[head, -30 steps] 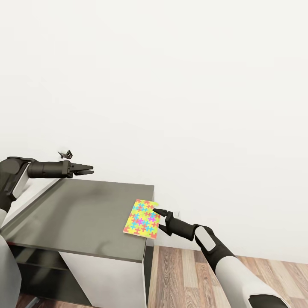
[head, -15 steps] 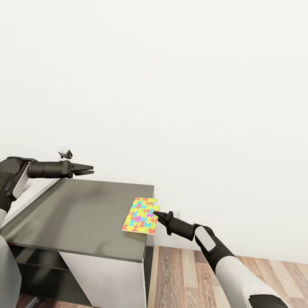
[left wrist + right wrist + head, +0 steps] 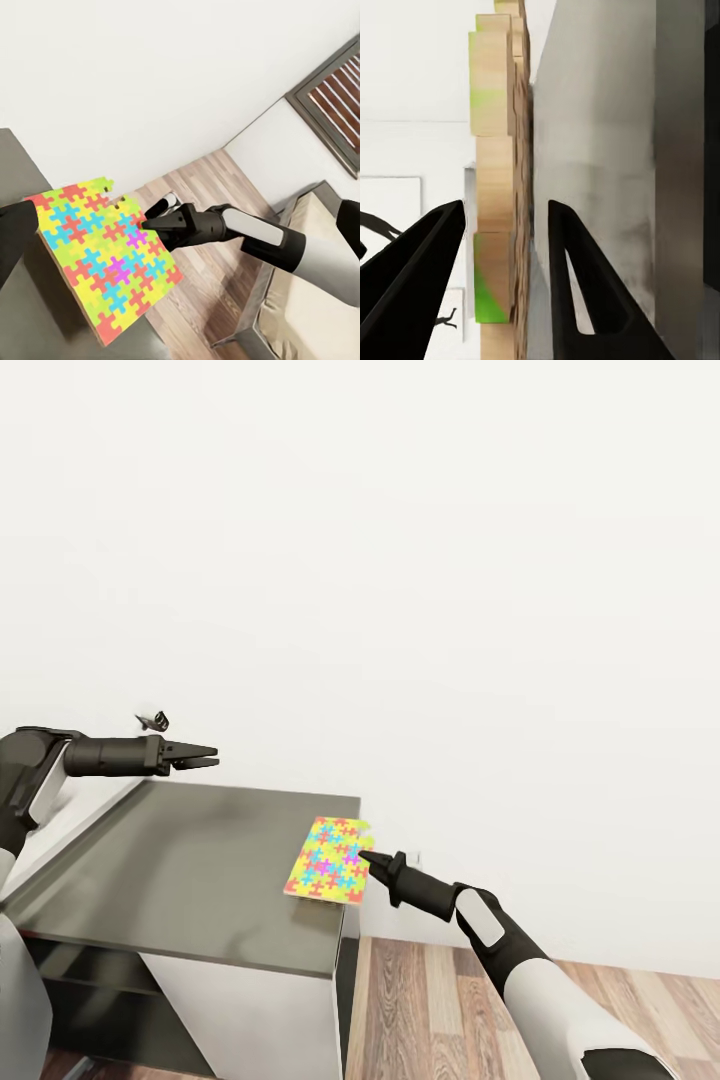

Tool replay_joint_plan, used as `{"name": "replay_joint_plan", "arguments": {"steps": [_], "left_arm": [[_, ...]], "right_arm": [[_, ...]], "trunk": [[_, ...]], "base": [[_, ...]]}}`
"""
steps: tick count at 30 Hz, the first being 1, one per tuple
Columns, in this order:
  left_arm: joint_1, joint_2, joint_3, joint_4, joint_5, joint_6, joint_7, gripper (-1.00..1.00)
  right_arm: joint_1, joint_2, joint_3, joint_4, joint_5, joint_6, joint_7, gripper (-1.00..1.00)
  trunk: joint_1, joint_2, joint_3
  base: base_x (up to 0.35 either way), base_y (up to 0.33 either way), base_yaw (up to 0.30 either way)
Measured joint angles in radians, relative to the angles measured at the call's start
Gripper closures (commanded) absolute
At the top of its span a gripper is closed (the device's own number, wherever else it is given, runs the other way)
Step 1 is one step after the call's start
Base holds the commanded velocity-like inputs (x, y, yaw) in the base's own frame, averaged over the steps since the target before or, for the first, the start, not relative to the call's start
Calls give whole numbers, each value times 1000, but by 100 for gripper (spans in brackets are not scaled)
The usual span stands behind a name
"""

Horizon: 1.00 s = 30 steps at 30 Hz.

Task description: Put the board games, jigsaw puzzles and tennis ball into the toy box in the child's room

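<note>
A bright multicoloured jigsaw puzzle [image 3: 326, 859] is held just above the right edge of the grey table [image 3: 190, 870], with its right side reaching past the edge. My right gripper [image 3: 366, 857] comes in from the right and is shut on that side of the puzzle. In the right wrist view the puzzle's wooden edge [image 3: 501, 187] stands between the two dark fingers [image 3: 420, 277]. The left wrist view looks across at the puzzle [image 3: 97, 244] and the right gripper [image 3: 150, 223]. My left gripper [image 3: 207, 757] hovers open above the table's far left side, holding nothing. The toy box and other toys are out of view.
A white wall rises right behind the table. Wooden floor [image 3: 450, 1000] lies to the right of the table, and a lower shelf [image 3: 80, 980] sits under it. In the left wrist view a bed [image 3: 315, 307] and a slatted window [image 3: 334, 94] stand beyond the right arm.
My right gripper's fingers have closed on the puzzle's right edge. The puzzle has been lifted slightly off the table. The left arm has not moved.
</note>
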Motion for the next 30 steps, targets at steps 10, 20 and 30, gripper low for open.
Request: {"name": "replay_joint_plan", "arguments": {"steps": [10, 20, 30], "left_arm": [[0, 2, -1, 4, -1, 0, 0, -100], [0, 0, -4, 33, -5, 0, 3, -100], [0, -13, -53, 43, -7, 0, 5, -100]], "right_arm": [[1, 1, 0, 0, 1, -6, 25, 100], [2, 0, -3, 0, 1, -6, 25, 100], [2, 1, -3, 0, 1, -67, 30, 100]], "trunk": [[-38, 70, 31], [-77, 140, 63], [-115, 210, 94]], "base": [[0, 0, 0], [0, 0, 0], [0, 0, 0]]}}
